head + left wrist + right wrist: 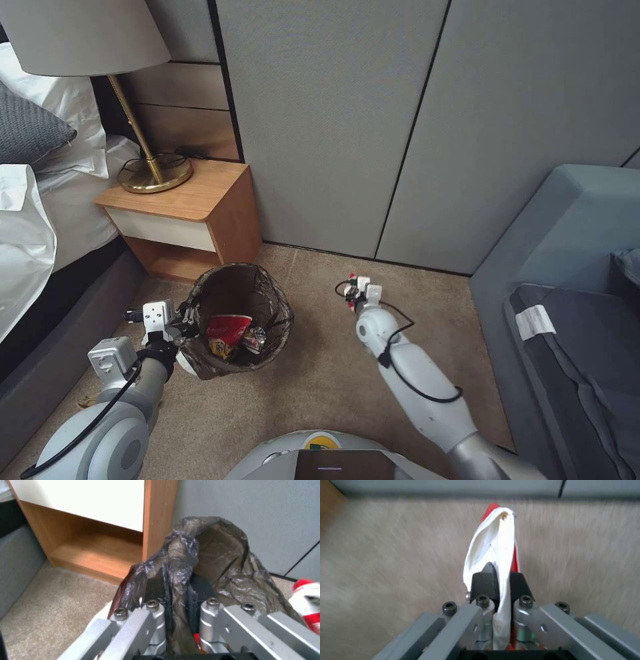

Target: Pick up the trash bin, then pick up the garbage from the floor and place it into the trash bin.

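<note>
From the head we see our left gripper (189, 325) pinching the trash bin's (241, 320) near rim, and our right gripper (351, 297) beside it above the carpet (320, 387). At the left wrist, the fingers (156, 605) clamp the bag-lined rim. At the right wrist, ours squeeze a flattened red-and-white cup (496, 552).

We see open carpet (320, 380) across the lower middle of the frame, between the trash bin (241, 321) at centre left and the sofa (567, 300) at right. The nightstand (190, 220) crowds the bin from the upper left, the bed (40, 267) walls off the left edge, and grey wall panels (400, 133) close the top.
</note>
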Motion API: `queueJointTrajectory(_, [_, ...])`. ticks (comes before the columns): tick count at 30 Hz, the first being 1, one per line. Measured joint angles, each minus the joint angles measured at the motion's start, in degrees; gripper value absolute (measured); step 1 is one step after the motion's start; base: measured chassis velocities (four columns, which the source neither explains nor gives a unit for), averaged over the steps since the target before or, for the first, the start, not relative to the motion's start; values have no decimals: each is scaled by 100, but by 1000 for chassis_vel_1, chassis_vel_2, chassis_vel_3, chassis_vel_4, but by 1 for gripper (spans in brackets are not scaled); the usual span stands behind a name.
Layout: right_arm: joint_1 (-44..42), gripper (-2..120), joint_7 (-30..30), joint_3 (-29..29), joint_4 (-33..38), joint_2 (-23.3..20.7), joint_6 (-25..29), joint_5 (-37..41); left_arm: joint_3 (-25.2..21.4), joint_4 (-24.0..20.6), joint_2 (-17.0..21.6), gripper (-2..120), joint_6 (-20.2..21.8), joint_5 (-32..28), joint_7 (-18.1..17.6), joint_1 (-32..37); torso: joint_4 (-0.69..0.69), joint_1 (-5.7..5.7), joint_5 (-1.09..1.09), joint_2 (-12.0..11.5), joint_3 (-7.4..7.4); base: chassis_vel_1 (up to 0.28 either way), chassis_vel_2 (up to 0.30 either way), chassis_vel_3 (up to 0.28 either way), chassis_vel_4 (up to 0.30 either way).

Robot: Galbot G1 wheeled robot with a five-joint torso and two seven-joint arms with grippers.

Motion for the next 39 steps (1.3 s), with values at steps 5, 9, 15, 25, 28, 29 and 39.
queueJointTrajectory(5, [-212, 0, 134, 113, 1696, -639, -201, 601, 28, 0, 10, 8, 0, 5, 0, -20, 2, 0, 0, 0, 0, 0, 0, 0, 0])
queueJointTrajectory(9, [-296, 0, 119, 141, 2658, -1178, -336, 940, 7, 0, 26, 8, 0, 4, 1, -21, 0, 0, 0, 0, 0, 0, 0, 0, 0])
queueJointTrajectory(15, [-261, 0, 49, 111, 3940, -1718, -581, 1478, 24, 0, 28, 8, 6, 2, -1, -25, 1, 0, -1, 0, 0, 0, 0, 0, 0])
queueJointTrajectory(25, [-86, 0, -449, 37, 5110, -2148, -719, 2133, 41, 0, -3, 8, 9, 6, 0, -38, 0, 0, 0, 0, 0, 0, 0, 0, 0])
queueJointTrajectory(28, [-15, 0, -842, -56, 5215, -2233, -675, 2165, 46, 0, -10, 8, 10, 8, 2, -48, 0, 0, -1, 0, 0, 0, 0, 0, 0])
queueJointTrajectory(29, [-1, 0, -901, -74, 5223, -2240, -665, 2172, 46, 0, -10, 8, 11, 8, 2, -49, 0, 0, -1, 0, 0, 0, 0, 0, 0])
queueJointTrajectory(39, [623, 0, -1385, -916, 5146, -2317, -579, 2359, 45, 0, -31, 8, 9, 22, 6, -43, 2, 0, -1, 0, 0, 0, 0, 0, 0])
